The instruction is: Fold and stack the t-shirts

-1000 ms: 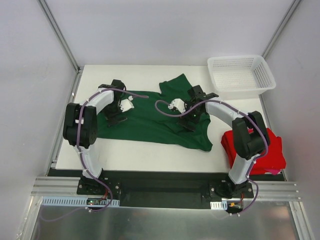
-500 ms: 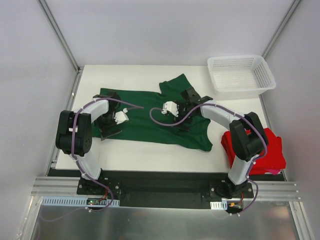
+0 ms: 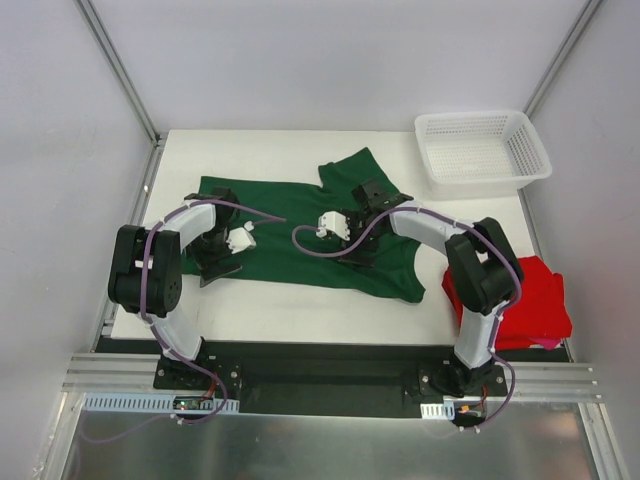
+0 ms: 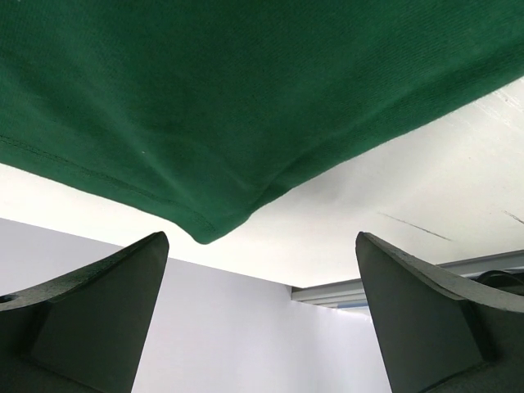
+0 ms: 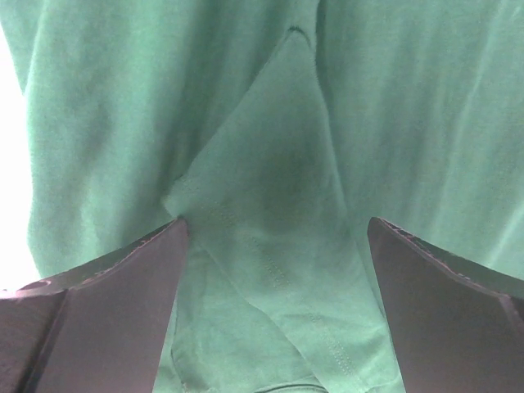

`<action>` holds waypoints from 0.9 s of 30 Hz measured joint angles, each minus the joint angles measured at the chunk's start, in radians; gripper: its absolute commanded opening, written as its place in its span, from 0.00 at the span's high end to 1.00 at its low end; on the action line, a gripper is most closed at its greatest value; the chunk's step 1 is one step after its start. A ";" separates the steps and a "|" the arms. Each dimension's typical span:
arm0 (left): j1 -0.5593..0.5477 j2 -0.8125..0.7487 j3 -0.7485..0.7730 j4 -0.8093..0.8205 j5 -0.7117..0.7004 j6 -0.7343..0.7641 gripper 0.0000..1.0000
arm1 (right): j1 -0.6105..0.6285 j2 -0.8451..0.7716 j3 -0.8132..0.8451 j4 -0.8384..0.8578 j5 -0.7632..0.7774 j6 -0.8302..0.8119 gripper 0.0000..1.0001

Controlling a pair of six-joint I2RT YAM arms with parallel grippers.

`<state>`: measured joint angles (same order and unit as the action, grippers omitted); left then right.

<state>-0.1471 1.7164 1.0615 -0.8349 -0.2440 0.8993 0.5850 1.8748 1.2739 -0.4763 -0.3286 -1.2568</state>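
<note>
The dark green t-shirt [image 3: 300, 235] lies spread out on the white table, with one sleeve pointing to the back. The red t-shirt [image 3: 535, 300] sits folded at the near right. My left gripper [image 3: 214, 262] hangs open at the green shirt's near-left corner. In the left wrist view that corner [image 4: 205, 221] lies just beyond the open gripper [image 4: 262, 327], with only bare table between the fingers [image 4: 90, 319]. My right gripper [image 3: 362, 246] is open low over the shirt's right half. In the right wrist view it [image 5: 274, 311] straddles a creased seam of green cloth [image 5: 270, 246] without pinching it.
A white mesh basket [image 3: 482, 148] stands at the back right corner of the table [image 3: 260, 300]. Metal frame posts and grey walls close in both sides. The right arm's elbow [image 3: 485, 270] overlaps part of the red shirt.
The left gripper has drawn back toward the near-left corner of the green shirt. The right gripper has shifted left over the shirt. Both stayed open.
</note>
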 measured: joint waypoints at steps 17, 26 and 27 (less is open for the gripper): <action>0.000 0.000 0.000 -0.001 0.000 -0.004 0.01 | 0.008 0.034 0.065 -0.120 0.003 -0.057 0.04; 0.000 0.000 0.000 -0.001 0.000 -0.018 0.01 | 0.036 0.038 0.047 0.010 0.086 -0.031 0.04; 0.000 0.000 0.000 -0.002 0.000 -0.018 0.01 | 0.038 0.038 0.043 0.028 0.100 -0.027 0.04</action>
<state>-0.1467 1.7164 1.0618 -0.8364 -0.2440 0.8814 0.6231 1.9129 1.3174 -0.4484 -0.2283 -1.2839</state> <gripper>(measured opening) 0.993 0.961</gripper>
